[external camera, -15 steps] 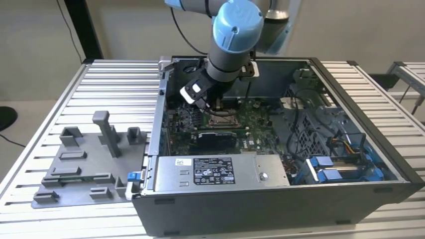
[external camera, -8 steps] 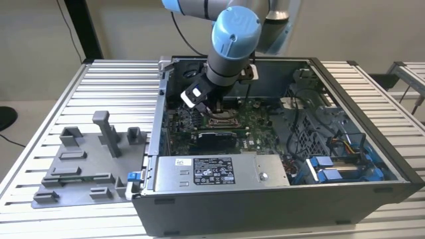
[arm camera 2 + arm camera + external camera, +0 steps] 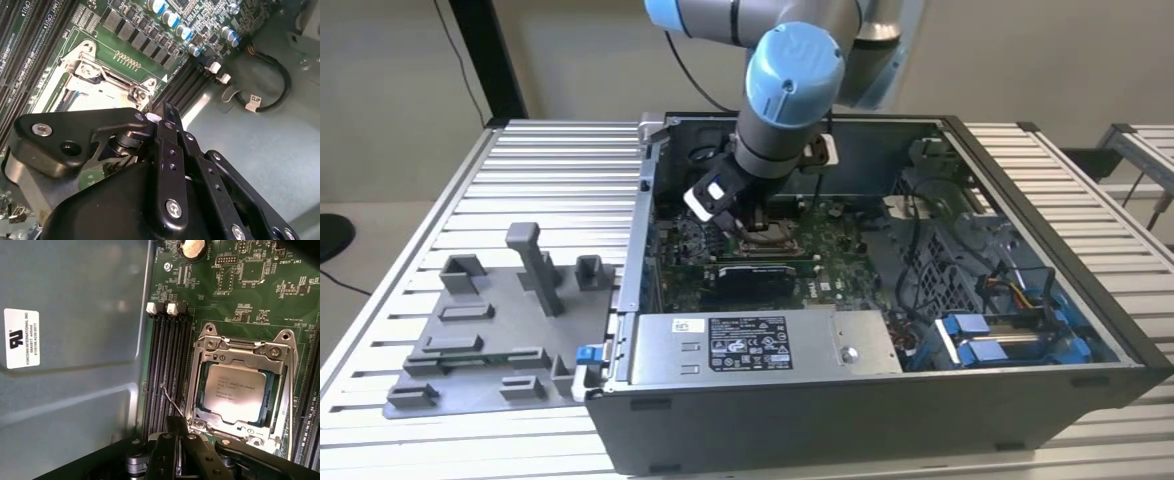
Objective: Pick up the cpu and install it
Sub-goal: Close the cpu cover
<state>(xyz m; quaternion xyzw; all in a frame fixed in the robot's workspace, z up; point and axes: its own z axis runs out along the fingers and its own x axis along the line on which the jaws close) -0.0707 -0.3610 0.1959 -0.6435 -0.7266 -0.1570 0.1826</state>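
First wrist view showed the small flat square cpu with pale silver-grey metal top (image 3: 235,392) lying level inside the square metal socket frame (image 3: 243,347) on the green motherboard (image 3: 260,285). Judging by that, seating looked done. Whether the frame was clamped down could not be told. The black linkage gripper (image 3: 176,432) hung just off one edge of the socket frame, apart from the cpu and holding none of it. Its grasp was clenched.

A thin bent wire lever (image 3: 170,399) stuck out between the socket frame and the black memory slots (image 3: 167,355), close to the gripper. It looked the likeliest snag.

Exterior view had the big silver box with white label (image 3: 747,342) near the socket frame. A grey plastic fixture tray (image 3: 480,345) sat well apart from it, outside the dark computer case (image 3: 881,420).
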